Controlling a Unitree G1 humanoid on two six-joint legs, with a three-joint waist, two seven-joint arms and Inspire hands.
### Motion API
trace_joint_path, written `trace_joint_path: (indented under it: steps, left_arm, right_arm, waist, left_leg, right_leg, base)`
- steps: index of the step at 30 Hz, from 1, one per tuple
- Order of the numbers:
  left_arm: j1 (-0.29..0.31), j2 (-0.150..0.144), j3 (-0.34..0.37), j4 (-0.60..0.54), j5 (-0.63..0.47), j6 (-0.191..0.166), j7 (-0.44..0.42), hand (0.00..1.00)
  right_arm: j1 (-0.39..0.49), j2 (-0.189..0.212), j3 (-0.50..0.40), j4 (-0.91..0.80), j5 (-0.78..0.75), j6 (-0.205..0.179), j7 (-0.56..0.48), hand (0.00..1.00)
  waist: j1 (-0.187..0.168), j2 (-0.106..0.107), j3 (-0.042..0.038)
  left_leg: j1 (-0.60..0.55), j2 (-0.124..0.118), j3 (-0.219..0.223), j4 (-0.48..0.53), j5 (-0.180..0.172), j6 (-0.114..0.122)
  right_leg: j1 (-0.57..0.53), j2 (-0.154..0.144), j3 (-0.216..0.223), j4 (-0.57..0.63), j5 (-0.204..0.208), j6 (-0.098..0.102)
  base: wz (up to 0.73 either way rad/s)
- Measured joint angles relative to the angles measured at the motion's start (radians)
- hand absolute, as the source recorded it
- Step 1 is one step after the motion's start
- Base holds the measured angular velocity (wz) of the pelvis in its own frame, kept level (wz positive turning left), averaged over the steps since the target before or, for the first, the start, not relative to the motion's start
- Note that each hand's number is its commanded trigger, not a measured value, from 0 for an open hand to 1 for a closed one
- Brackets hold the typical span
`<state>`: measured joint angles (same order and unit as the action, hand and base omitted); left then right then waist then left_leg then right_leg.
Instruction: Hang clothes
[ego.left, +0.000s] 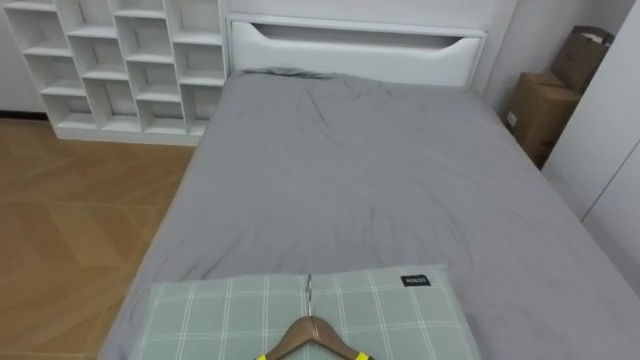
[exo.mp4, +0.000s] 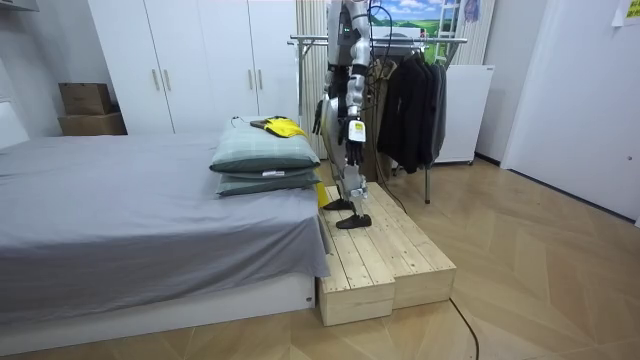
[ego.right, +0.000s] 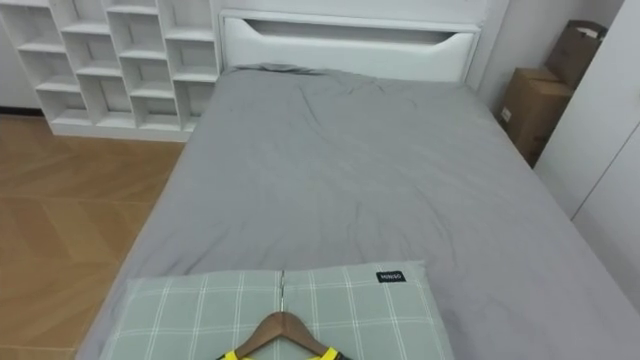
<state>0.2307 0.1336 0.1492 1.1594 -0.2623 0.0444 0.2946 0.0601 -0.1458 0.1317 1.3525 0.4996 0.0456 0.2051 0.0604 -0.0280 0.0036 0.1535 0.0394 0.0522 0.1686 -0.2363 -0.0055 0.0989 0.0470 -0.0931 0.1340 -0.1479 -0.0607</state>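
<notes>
A yellow garment (exo.mp4: 283, 126) on a wooden hanger (ego.left: 313, 335) lies on top of two stacked green checked pillows (exo.mp4: 262, 155) at the foot of the grey bed (ego.left: 370, 180). The hanger's metal hook (ego.left: 309, 290) points toward the headboard. In the eye views just a strip of the yellow garment (ego.right: 325, 354) shows at the bottom edge. I stand on a wooden platform (exo.mp4: 385, 255) beside the pillows, facing the bed. My left hand (exo.mp4: 357, 128) and right hand (exo.mp4: 319, 117) hang by my sides, apart from the garment. Behind me a clothes rack (exo.mp4: 400, 42) carries dark clothes (exo.mp4: 410, 100).
A white headboard (ego.left: 350, 50) closes the far end of the bed. White cube shelves (ego.left: 130, 60) stand at the far left over wooden floor (ego.left: 70, 220). Cardboard boxes (ego.left: 540, 105) and white wardrobe doors (ego.left: 610, 150) stand along the right.
</notes>
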Motion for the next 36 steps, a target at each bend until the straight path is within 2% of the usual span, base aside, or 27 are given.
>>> trace_joint_path:
  steps: [4, 7, 11, 14, 17, 19, 20, 22, 25, 26, 28, 32, 36]
  left_arm:
    - [-0.003, -0.002, 0.035, -0.015, -0.022, 0.009, 0.018, 0.0]
    - [-0.002, 0.0, 0.084, -0.054, -0.019, 0.014, 0.072, 0.0]
    - [-0.005, 0.004, 0.112, -0.1, -0.016, 0.011, 0.14, 0.0]
    - [-0.006, 0.004, 0.122, -0.145, 0.006, -0.002, 0.202, 0.0]
    - [-0.012, 0.007, 0.122, -0.167, 0.094, -0.025, 0.256, 0.0]
    - [-0.018, 0.011, 0.12, -0.168, 0.131, -0.043, 0.275, 0.0]
    - [-0.018, 0.012, 0.118, -0.169, 0.159, -0.051, 0.288, 0.0]
    - [-0.021, 0.012, 0.118, -0.173, 0.197, -0.053, 0.309, 0.0]
    - [-0.023, 0.013, 0.105, -0.261, 0.258, -0.06, 0.349, 0.0]
    - [-0.029, 0.014, 0.096, -0.281, 0.301, -0.077, 0.363, 0.0]
    - [-0.039, 0.016, 0.079, -0.303, 0.35, -0.088, 0.375, 0.0]
    - [-0.041, 0.032, 0.013, -0.392, 0.48, -0.087, 0.378, 0.0]
    - [-0.045, 0.036, -0.028, -0.573, 0.616, -0.08, 0.373, 0.0]
  right_arm:
    - [0.0, -0.002, -0.003, -0.001, -0.002, 0.001, -0.006, 0.0]
    - [0.003, -0.004, -0.018, -0.002, -0.005, 0.002, -0.006, 0.0]
    - [0.011, -0.011, -0.039, -0.005, -0.007, 0.0, -0.006, 0.0]
    - [0.011, -0.017, -0.062, -0.007, -0.034, -0.001, -0.008, 0.0]
    - [0.01, -0.019, -0.077, -0.004, -0.04, -0.003, -0.009, 0.0]
    - [0.008, -0.019, -0.077, -0.001, -0.045, -0.007, -0.009, 0.0]
    - [0.008, -0.019, -0.077, -0.001, -0.048, -0.013, -0.009, 0.0]
    - [0.008, -0.019, -0.078, 0.0, -0.054, -0.024, -0.01, 0.0]
    - [0.004, -0.019, -0.077, -0.002, -0.061, -0.025, -0.016, 0.0]
    - [0.004, -0.019, -0.076, -0.003, -0.062, -0.025, -0.019, 0.0]
    - [0.004, -0.019, -0.077, -0.005, -0.069, -0.025, -0.022, 0.0]
    - [0.003, -0.019, -0.076, -0.014, -0.076, -0.026, -0.022, 0.0]
    - [0.004, -0.021, -0.075, -0.021, -0.079, -0.031, -0.019, 0.0]
  waist:
    - [-0.001, 0.013, 0.0022]
    - [-0.001, 0.024, 0.002]
    - [-0.003, 0.038, 0.0042]
    - [-0.006, 0.053, 0.0019]
    - [-0.011, 0.061, 0.0009]
    - [-0.014, 0.061, 0.0029]
    - [-0.025, 0.061, 0.0031]
    - [-0.035, 0.06, 0.0036]
    - [-0.043, 0.058, 0.0006]
    - [-0.042, 0.056, 0.0004]
    - [-0.043, 0.058, -0.0007]
    - [-0.055, 0.061, -0.0016]
    - [-0.058, 0.063, -0.0023]
  left_leg:
    - [0.013, 0.0, 0.0, -0.003, 0.0, 0.0]
    - [0.017, 0.001, 0.0, -0.009, 0.0, 0.0]
    - [0.028, 0.001, 0.001, -0.012, 0.0, 0.0]
    - [0.031, 0.002, -0.001, -0.025, -0.002, 0.002]
    - [0.032, 0.0, -0.01, -0.024, -0.002, 0.002]
    - [0.032, 0.0, -0.011, -0.024, -0.002, 0.002]
    - [0.032, 0.0, -0.012, -0.022, -0.002, 0.002]
    - [0.033, 0.0, -0.013, -0.017, -0.002, 0.002]
    - [0.03, 0.0, -0.015, -0.015, -0.002, 0.002]
    - [0.032, 0.0, -0.014, -0.015, -0.002, 0.002]
    - [0.033, 0.0, -0.01, -0.015, -0.002, 0.002]
    - [0.031, 0.0, -0.005, -0.016, -0.002, 0.002]
    - [0.026, 0.0, -0.005, -0.014, -0.001, 0.002]
  right_leg:
    - [0.006, 0.001, 0.004, -0.001, 0.0, 0.0]
    - [0.008, 0.004, 0.007, 0.001, -0.001, 0.0]
    - [0.021, 0.005, 0.008, 0.001, -0.001, 0.0]
    - [0.019, 0.007, 0.007, 0.001, -0.001, 0.0]
    - [0.022, 0.007, 0.003, 0.001, -0.001, 0.0]
    - [0.022, 0.005, 0.001, 0.001, -0.001, 0.0]
    - [0.021, 0.005, -0.002, 0.001, -0.001, 0.0]
    - [0.021, 0.003, -0.004, 0.0, -0.002, 0.0]
    - [0.019, 0.003, -0.005, 0.001, -0.002, 0.0]
    - [0.019, 0.004, -0.002, 0.002, -0.002, 0.0]
    - [0.019, 0.004, 0.003, 0.003, -0.002, 0.0]
    - [0.017, 0.007, 0.002, 0.002, -0.001, 0.001]
    - [0.013, 0.007, 0.005, 0.004, -0.001, 0.001]
  base:
    - [0.0]
    - [0.0]
    - [0.0]
    - [0.01]
    - [0.05]
    - [0.03]
    - [0.05]
    - [0.02]
    - [0.0]
    - [-0.06]
    - [-0.07]
    - [-0.02]
    - [0.0]
